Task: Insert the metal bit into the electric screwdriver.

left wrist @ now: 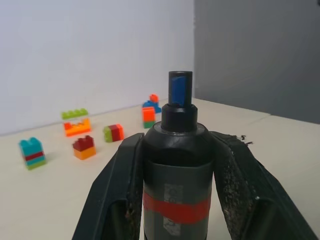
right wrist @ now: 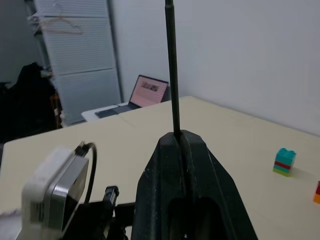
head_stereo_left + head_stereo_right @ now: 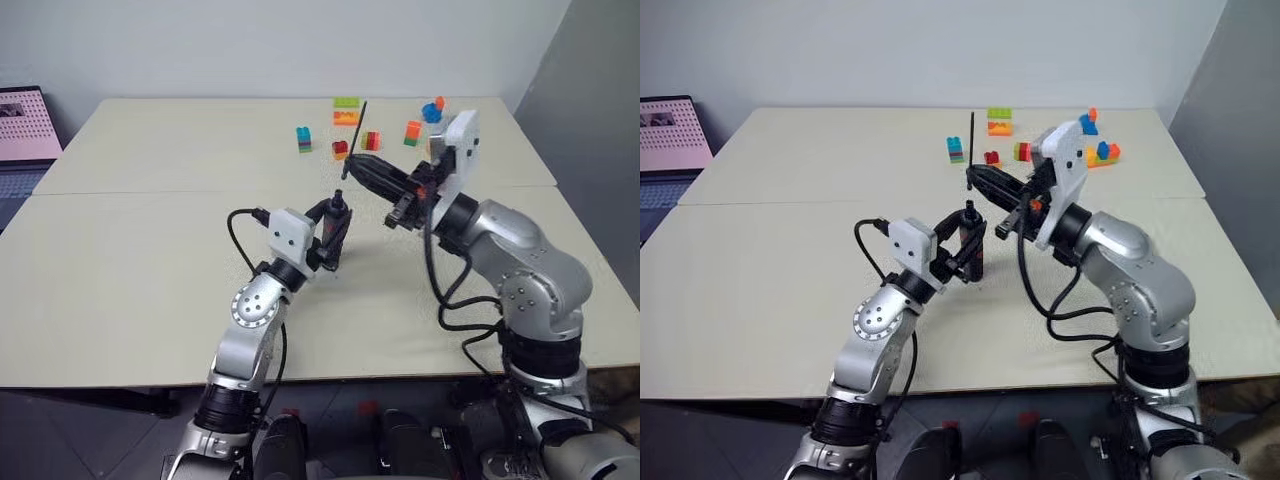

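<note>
So the left tool (image 3: 335,232) is clamped tight on the electric screwdriver (image 3: 338,215), holding it roughly upright above the middle of the surface (image 3: 120,280), a bit toward the near edge. In the left wrist view you can see both black fingers (image 1: 122,185) pressed against the sides of the body, with the red band sitting between them and the bluish tip poking out at the top. The right tool (image 3: 350,168) is pinched shut on the metal bit (image 3: 355,135), gripping it by its lower end so the thin rod sticks up and tilts slightly toward the far edge. The right wrist view shows the rod coming straight out from where the two fingers meet. The bit is up in the air just past the screwdriver tip, on the far side and a little to the right, near it but not touching; the two aren't lined up. Along the far edge, from about the middle toward the right, there's a scatter of coloured toy bricks (image 3: 346,108), well apart from both tools. A laptop (image 3: 22,128) sits off the far left corner of the surface, screen lit up pink.
</note>
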Robot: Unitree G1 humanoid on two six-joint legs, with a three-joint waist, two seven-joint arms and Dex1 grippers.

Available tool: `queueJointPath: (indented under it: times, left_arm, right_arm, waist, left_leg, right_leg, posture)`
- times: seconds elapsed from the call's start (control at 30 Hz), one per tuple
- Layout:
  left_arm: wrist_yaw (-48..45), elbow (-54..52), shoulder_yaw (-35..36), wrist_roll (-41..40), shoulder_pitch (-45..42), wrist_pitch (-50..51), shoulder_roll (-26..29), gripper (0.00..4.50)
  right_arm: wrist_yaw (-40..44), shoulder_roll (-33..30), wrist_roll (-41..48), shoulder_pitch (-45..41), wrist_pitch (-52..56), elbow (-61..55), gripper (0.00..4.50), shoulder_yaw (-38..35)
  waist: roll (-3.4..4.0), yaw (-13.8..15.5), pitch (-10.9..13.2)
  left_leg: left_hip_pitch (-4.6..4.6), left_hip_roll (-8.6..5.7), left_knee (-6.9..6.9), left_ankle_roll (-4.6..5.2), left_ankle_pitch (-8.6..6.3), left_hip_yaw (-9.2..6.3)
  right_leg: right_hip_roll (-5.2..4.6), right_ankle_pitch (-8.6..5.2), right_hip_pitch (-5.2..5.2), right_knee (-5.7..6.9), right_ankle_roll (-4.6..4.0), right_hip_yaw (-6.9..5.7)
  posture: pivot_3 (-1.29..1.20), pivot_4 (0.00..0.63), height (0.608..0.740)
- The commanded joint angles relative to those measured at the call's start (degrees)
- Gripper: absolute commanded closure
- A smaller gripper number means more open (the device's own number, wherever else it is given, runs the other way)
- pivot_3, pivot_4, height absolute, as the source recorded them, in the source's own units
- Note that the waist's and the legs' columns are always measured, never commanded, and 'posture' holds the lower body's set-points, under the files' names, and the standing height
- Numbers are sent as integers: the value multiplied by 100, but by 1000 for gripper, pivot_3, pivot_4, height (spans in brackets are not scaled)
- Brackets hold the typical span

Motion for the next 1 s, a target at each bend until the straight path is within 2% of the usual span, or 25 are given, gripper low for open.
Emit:
queueJointPath:
  times: [0.03, 0.2, 0.47, 0.6, 1.0]
  left_arm:
    - [-958, -442, -14, -933, -145, 877, 373, 2871]
    - [-1543, -458, -59, -1166, -355, 1084, 671, 2871]
    - [-1815, -84, -301, -858, -351, 459, 407, 2872]
    - [-1974, 47, -431, -640, -181, 112, 461, 2872]
    - [-1999, 311, -299, -510, -44, -77, 564, 2872]
  right_arm:
    - [897, -568, 375, -273, -310, 197, 4500, -352]
    - [1666, -1090, 630, -291, -360, 443, 4500, -362]
    - [2434, -1469, 1077, -250, -164, 510, 4500, -244]
    - [2649, -1637, 1155, -237, -41, 532, 4500, -126]
    - [3195, -1641, 822, -412, -504, 1161, 4500, 136]
  waist:
    - [-2, 3, 3]
    - [-7, 29, 7]
    - [-8, 33, 8]
    - [-8, 33, 8]
    - [-8, 31, 8]
  left_leg:
    - [-1, -1, 0, 0, 0, 0]
    - [-11, -4, -1, 1, -1, 0]
    - [-16, -5, -3, 2, -2, -1]
    - [-14, -5, -3, 2, -2, -1]
    - [2, -5, -2, 2, -2, -1]
  right_leg:
    - [0, -3, 0, -1, 0, 0]
    - [-3, -14, 1, -1, 22, -4]
    - [-4, -17, -2, -1, 34, -7]
    - [-4, -17, -2, 0, 35, -7]
    - [-4, -16, 6, 13, 35, -5]
  posture:
    - [0, 150, 740]
    - [0, 150, 740]
    - [0, 150, 740]
    - [0, 150, 740]
    - [0, 150, 740]
